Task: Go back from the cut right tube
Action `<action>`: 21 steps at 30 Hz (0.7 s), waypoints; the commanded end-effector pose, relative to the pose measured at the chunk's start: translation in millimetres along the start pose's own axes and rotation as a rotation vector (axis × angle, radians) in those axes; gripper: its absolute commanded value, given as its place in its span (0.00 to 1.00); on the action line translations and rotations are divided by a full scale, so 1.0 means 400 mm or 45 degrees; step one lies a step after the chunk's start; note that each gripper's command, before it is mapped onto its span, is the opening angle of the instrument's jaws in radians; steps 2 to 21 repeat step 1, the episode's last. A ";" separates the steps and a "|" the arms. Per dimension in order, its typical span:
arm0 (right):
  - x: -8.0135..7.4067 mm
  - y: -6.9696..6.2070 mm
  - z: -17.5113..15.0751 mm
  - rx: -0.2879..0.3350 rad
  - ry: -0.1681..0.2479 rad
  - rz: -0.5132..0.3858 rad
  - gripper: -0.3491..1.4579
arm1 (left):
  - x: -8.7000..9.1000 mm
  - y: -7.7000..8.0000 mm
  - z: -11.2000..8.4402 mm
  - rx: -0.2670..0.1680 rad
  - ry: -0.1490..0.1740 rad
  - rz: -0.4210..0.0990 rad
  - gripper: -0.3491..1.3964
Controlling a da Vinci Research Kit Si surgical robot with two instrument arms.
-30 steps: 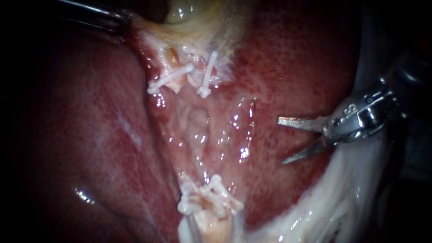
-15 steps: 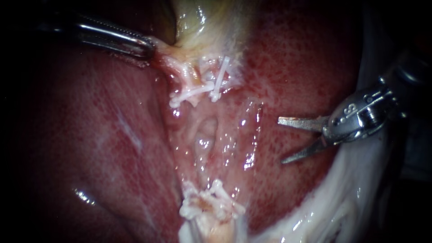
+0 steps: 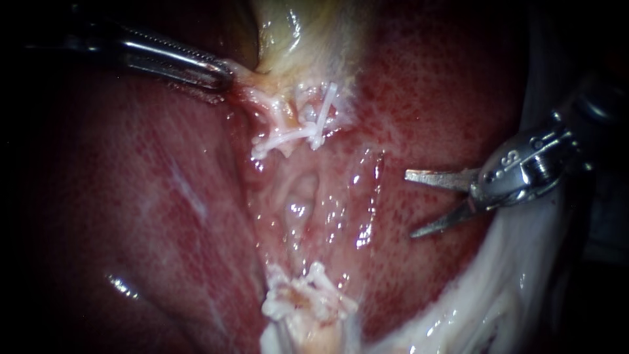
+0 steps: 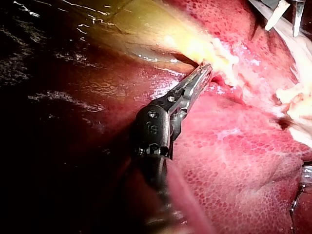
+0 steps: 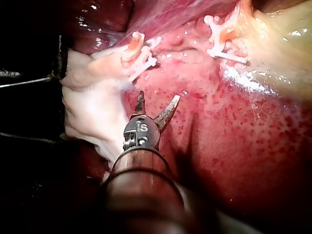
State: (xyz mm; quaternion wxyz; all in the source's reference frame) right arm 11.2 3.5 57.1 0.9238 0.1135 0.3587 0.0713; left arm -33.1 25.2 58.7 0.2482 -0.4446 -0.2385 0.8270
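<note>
White clips (image 3: pixel 295 133) sit on the cut tube ends just under the yellowish gallbladder (image 3: pixel 308 39). A second cluster of clips (image 3: pixel 308 301) holds the lower stumps. My right instrument (image 3: pixel 409 204) hangs over the liver to the right of the cut, well clear of both clip groups, its two blades open with nothing between them. The right wrist view shows the same blades (image 5: pixel 158 97) apart, short of the lower clips (image 5: pixel 139 56). My left instrument (image 3: pixel 221 71) is shut on the gallbladder's pale edge and holds it taut, which the left wrist view confirms (image 4: pixel 204 72).
Red mottled liver (image 3: pixel 131 196) fills the left and middle. A wet pale bed (image 3: pixel 301 196) runs between the two clip groups. Whitish tissue (image 3: pixel 485 295) lies under the right instrument's shaft. My right blades (image 4: pixel 285 12) show far ahead of the left jaws.
My left instrument has shifted right and down with the gallbladder edge, carrying the upper clips closer to the lower cluster. The right instrument has not moved.
</note>
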 end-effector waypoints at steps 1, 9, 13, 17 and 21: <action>0.0000 0.0001 0.0000 0.000 0.000 0.000 0.99 | 0.0000 0.0000 0.0000 -0.001 0.000 0.000 0.00; 0.0000 0.0001 0.0000 0.000 0.000 0.000 0.99 | 0.0000 0.0000 0.0000 -0.001 0.000 0.000 0.00; 0.0000 0.0001 0.0000 0.000 0.000 0.000 0.99 | 0.0000 0.0000 0.0000 -0.001 0.000 0.000 0.00; 0.0000 0.0001 0.0000 0.000 0.000 0.000 0.99 | 0.0000 0.0000 0.0000 -0.001 0.000 0.000 0.00; 0.0000 0.0001 0.0000 0.000 0.000 0.000 0.99 | 0.0000 0.0000 0.0000 -0.001 0.000 0.000 0.00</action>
